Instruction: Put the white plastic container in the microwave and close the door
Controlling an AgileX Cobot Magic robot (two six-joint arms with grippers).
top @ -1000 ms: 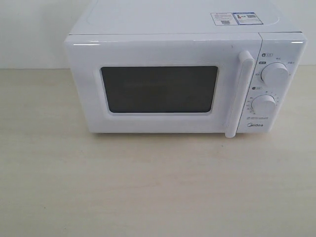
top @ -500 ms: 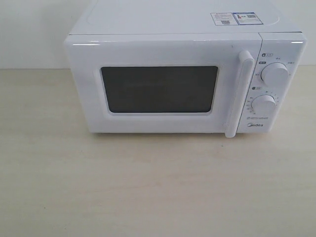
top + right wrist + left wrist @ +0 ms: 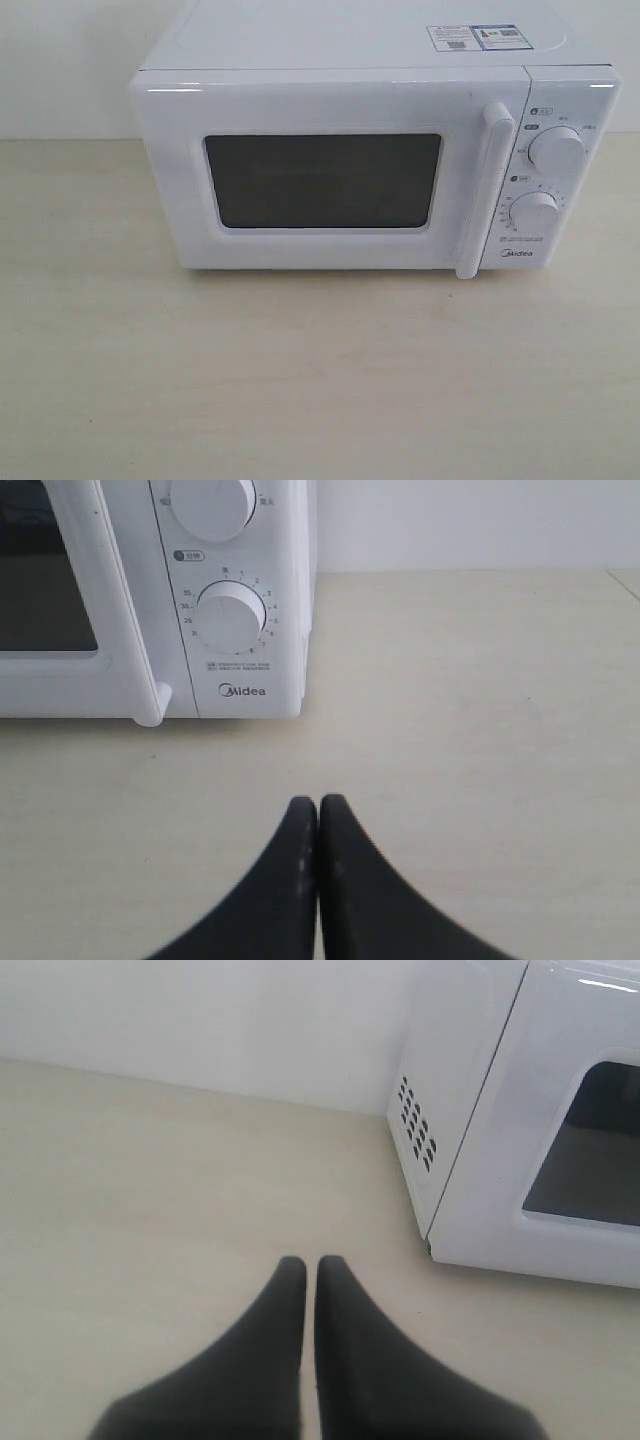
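Observation:
The white microwave [image 3: 375, 45] stands at the back of the table. Its door [image 3: 320, 110] is closed, with a dark window [image 3: 322, 181] and a vertical bar handle [image 3: 484, 190]. Two round dials [image 3: 556, 150] sit on its right panel. The white plastic container is out of view in every frame. My left gripper [image 3: 310, 1265] is shut with nothing in it, well above the table in front of the microwave [image 3: 470, 1120], off toward its vented side. My right gripper [image 3: 318, 804] is shut and empty, in front of the dial panel [image 3: 232, 618]. Neither gripper shows in the exterior view.
The pale wooden table [image 3: 320, 380] stretches in front of the microwave. A white wall [image 3: 200, 1020] runs behind it. A label sticker [image 3: 474, 37] lies on the microwave's top.

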